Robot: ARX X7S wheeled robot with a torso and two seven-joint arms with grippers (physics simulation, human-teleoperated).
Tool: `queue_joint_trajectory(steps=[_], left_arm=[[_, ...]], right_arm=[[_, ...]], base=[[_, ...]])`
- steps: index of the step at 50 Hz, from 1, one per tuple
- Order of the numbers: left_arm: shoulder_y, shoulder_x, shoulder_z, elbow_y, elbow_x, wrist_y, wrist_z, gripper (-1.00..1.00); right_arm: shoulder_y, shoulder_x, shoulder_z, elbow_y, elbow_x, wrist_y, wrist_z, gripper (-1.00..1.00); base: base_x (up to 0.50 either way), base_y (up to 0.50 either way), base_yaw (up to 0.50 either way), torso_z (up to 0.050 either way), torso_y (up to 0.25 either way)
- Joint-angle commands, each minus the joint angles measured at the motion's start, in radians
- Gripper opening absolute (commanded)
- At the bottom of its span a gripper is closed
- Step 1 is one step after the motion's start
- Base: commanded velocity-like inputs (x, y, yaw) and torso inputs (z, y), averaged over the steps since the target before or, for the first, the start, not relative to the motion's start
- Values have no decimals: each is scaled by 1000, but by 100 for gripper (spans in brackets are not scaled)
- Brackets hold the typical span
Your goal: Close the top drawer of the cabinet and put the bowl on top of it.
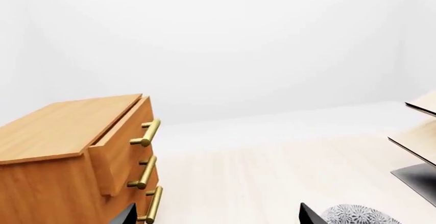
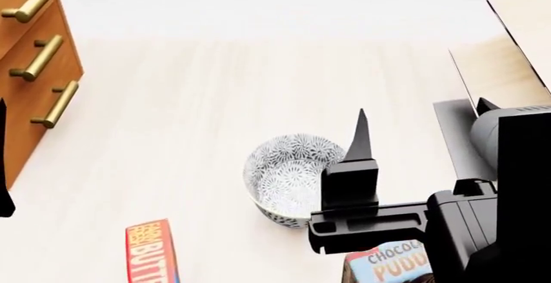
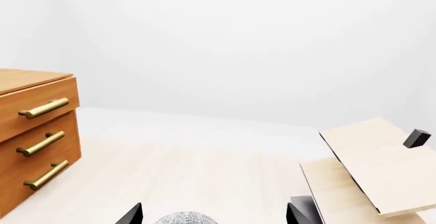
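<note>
The reddish-brown cabinet stands at the left. Its top drawer sticks out a little past the cabinet top, brass handle in front. The right wrist view shows the top drawer above two like fronts. The grey-patterned bowl sits upright on the pale floor. My right gripper is open high above the floor, well short of the bowl and to its right. My left gripper is open, empty, well short of the cabinet and the bowl.
A pale light-wood structure on a dark base stands at the right. A butter box and a chocolate pudding box lie near the bowl, toward me. A small dark block sits on the pale structure.
</note>
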Motion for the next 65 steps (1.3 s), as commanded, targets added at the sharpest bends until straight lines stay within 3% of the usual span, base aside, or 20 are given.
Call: queue_joint_trajectory(steps=[1,65], left_arm=[[13,-3,-3,5,22,6,22,100],[31,-53,24,26,13,71,16,100]], right_arm=[[-16,-1,6,-1,-27,-2,-25,100],[-50,50,8,-26,-48,-54,-56,100]], base=[[133,0,0,0,0],[215,0,0,0,0]])
